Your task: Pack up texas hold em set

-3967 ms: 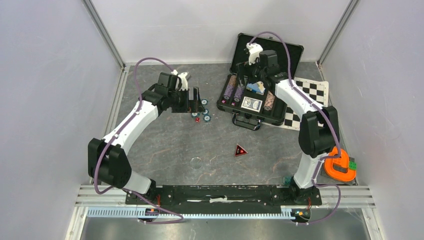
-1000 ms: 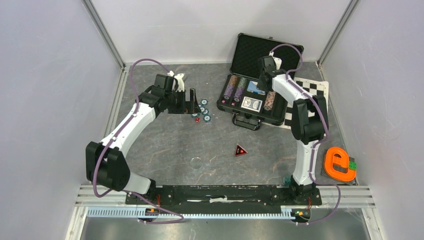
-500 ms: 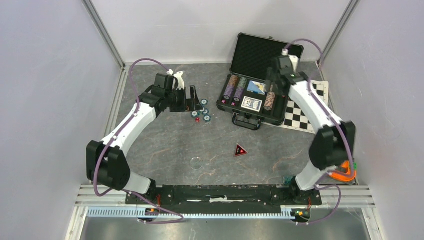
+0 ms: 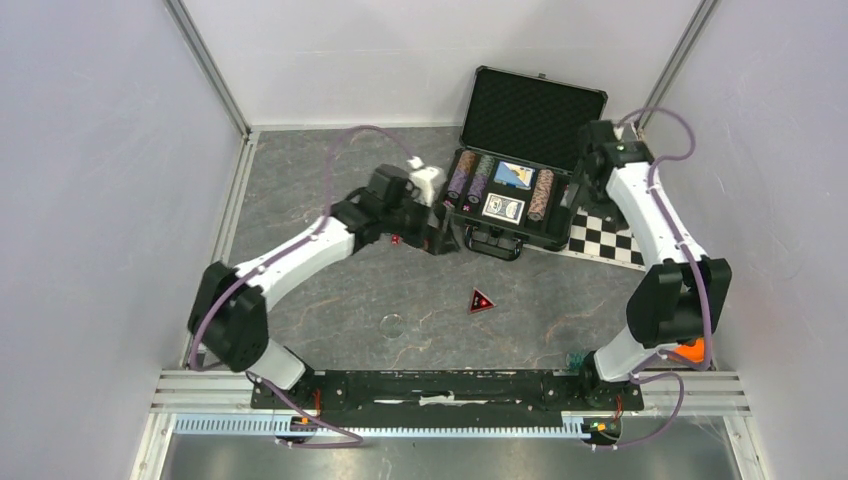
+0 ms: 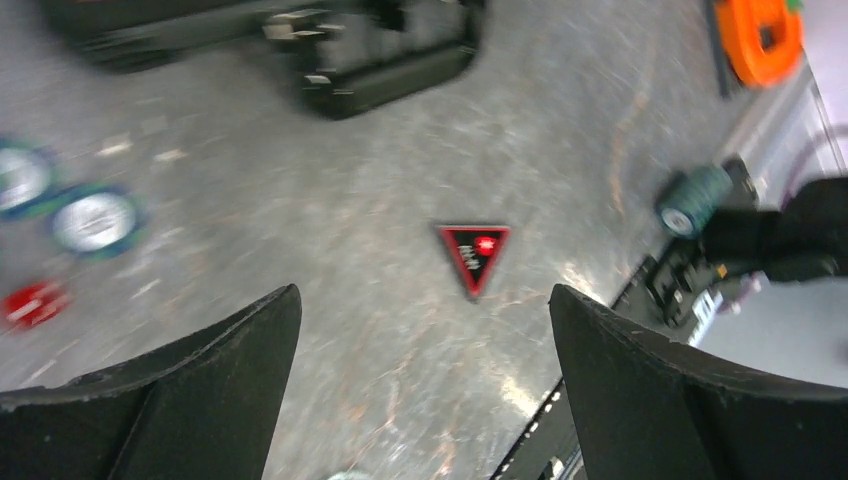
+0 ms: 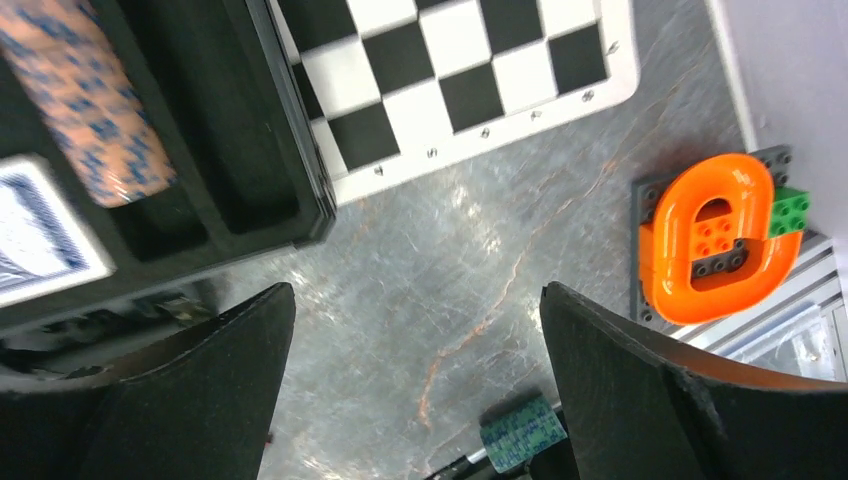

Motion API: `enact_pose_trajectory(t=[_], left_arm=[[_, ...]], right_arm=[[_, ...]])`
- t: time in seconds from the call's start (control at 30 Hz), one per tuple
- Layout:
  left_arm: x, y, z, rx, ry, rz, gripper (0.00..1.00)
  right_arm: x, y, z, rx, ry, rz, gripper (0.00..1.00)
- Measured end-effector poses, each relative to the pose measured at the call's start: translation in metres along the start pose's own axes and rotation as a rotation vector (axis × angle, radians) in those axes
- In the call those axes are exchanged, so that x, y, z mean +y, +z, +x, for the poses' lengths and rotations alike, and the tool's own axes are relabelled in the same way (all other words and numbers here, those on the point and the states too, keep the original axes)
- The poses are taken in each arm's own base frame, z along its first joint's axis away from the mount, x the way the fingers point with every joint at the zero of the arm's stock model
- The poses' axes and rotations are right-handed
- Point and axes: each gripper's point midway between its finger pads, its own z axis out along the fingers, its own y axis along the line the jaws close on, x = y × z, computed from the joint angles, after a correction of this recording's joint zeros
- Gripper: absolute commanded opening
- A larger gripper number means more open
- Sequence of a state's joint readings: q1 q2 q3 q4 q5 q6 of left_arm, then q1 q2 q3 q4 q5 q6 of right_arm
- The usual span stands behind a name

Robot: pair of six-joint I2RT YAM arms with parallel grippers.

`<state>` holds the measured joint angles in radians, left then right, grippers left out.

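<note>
Two end effectors, both spread wide and empty: left end effector (image 5: 425, 290) over bare tabletop (image 5: 330, 170) in the middle of the left wrist view, right end effector (image 6: 415, 290) over the tabletop just beside the case's corner.

In the overhead view, case (image 4: 530, 108) at upper right, lid up, foam showing. Inside, chip rows (image 4: 462, 178), a brown-white row (image 6: 85, 110) and card decks (image 4: 503, 207) already seated. Not yet packed: teal chips (image 5: 95, 220) flat at the left edge of the left wrist view, with a red die (image 5: 35, 300) just below them. Also a red triangle (image 5: 473, 255) at centre, well apart from the case. Mat (image 6: 450, 70) and orange toy (image 6: 715, 235) at top and right of the right wrist view, not for packing.

Probably light, stiff and slick, those chips; lying flat, little edge to catch. Best pinched across the rim from straight above, one at a time. Die tiny and likely to squirt out: best centred in the grip. Case likely rigid and the heaviest piece. To close, push on the lid's top edge; to lift, take the handle (image 4: 493, 243).
</note>
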<state>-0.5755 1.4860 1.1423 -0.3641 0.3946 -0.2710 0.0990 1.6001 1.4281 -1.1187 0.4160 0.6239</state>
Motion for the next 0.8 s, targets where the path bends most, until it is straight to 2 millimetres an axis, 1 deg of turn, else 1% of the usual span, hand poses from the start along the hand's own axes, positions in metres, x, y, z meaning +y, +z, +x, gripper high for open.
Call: enact_pose_trajectory(t=[0.07, 0.13, 0.17, 0.23, 0.3, 0.33, 0.37, 0.43, 0.5, 0.57, 0.63, 0.7, 0.8], left_arm=[[-0.030, 0.023, 0.013, 0.045, 0.071, 0.092, 0.98], [-0.058, 0.049, 0.031, 0.106, 0.120, 0.172, 0.97], [-0.069, 0.061, 0.040, 0.139, 0.136, 0.203, 0.96], [-0.089, 0.082, 0.060, 0.202, 0.160, 0.255, 0.96], [-0.108, 0.100, 0.082, 0.262, 0.184, 0.301, 0.97], [-0.117, 0.105, 0.093, 0.287, 0.197, 0.322, 0.98], [-0.126, 0.108, 0.103, 0.310, 0.210, 0.338, 0.98], [-0.144, 0.110, 0.116, 0.337, 0.239, 0.370, 0.99], [-0.164, 0.112, 0.119, 0.339, 0.270, 0.404, 0.99], [-0.188, 0.117, 0.117, 0.327, 0.304, 0.444, 0.98], [-0.209, 0.123, 0.114, 0.315, 0.330, 0.483, 0.97], [-0.230, 0.129, 0.116, 0.311, 0.356, 0.523, 0.94], [-0.249, 0.141, 0.126, 0.326, 0.387, 0.557, 0.91]], right_arm=[[-0.005, -0.017, -0.024, -0.042, 0.040, -0.007, 0.95], [-0.012, -0.039, -0.050, -0.118, 0.098, -0.019, 0.91], [-0.016, -0.049, -0.059, -0.156, 0.125, -0.030, 0.91], [-0.028, -0.073, -0.076, -0.246, 0.189, -0.052, 0.90], [-0.041, -0.098, -0.085, -0.338, 0.246, -0.091, 0.89], [-0.046, -0.111, -0.090, -0.388, 0.274, -0.118, 0.89], [-0.052, -0.128, -0.095, -0.466, 0.312, -0.165, 0.90], [-0.062, -0.154, -0.097, -0.576, 0.356, -0.240, 0.91], [-0.067, -0.173, -0.097, -0.653, 0.375, -0.300, 0.91], [-0.070, -0.192, -0.099, -0.714, 0.379, -0.356, 0.91], [-0.069, -0.202, -0.104, -0.748, 0.384, -0.390, 0.91], [-0.066, -0.205, -0.105, -0.762, 0.384, -0.419, 0.91], [-0.056, -0.191, -0.098, -0.723, 0.362, -0.438, 0.92]])
